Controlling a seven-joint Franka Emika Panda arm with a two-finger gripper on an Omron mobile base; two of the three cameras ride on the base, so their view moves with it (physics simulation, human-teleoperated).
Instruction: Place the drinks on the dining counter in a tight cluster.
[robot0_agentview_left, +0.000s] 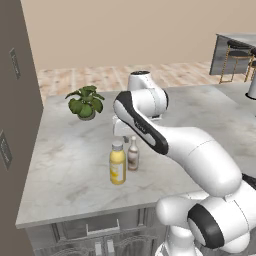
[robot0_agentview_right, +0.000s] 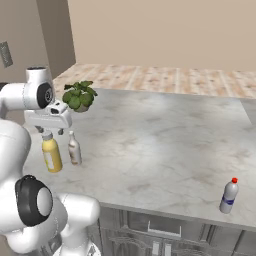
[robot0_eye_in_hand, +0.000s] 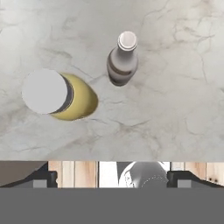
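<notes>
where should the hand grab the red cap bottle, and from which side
Probably around the straight lower body of the silver-grey bottle, below its narrowing neck and red cap. It stands upright and alone near the counter's front edge, so a level approach from any side looks open; coming from the front edge seems shortest. The open hand hangs far off, above the yellow bottle.

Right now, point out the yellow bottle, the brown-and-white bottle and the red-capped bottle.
yellow bottle (robot0_agentview_left: 117, 167), left base view, mid body.
brown-and-white bottle (robot0_agentview_left: 133, 156), left base view, its body.
red-capped bottle (robot0_agentview_right: 229, 197), right base view, its body.
</notes>
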